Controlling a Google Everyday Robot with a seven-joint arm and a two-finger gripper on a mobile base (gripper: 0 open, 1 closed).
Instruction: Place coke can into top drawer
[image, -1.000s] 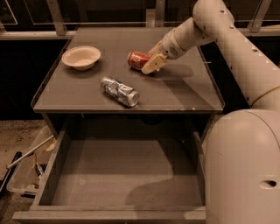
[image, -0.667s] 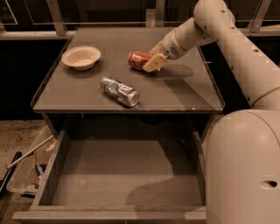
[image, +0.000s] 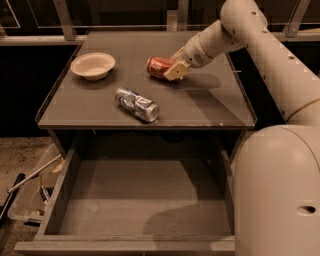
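Note:
The coke can (image: 157, 65) is red and lies on its side on the cabinet top (image: 210, 102), toward the back middle. My gripper (image: 175, 71) reaches in from the right and sits against the can's right end, covering that end. The top drawer (image: 140, 197) is pulled open below the cabinet top, and its flat floor is bare.
A silver-and-blue can (image: 136, 104) lies on its side nearer the front of the cabinet top. A cream bowl (image: 93, 65) stands at the back left. My arm and body (image: 280, 175) fill the right side. A plastic bin (image: 30, 200) with tools sits on the floor at left.

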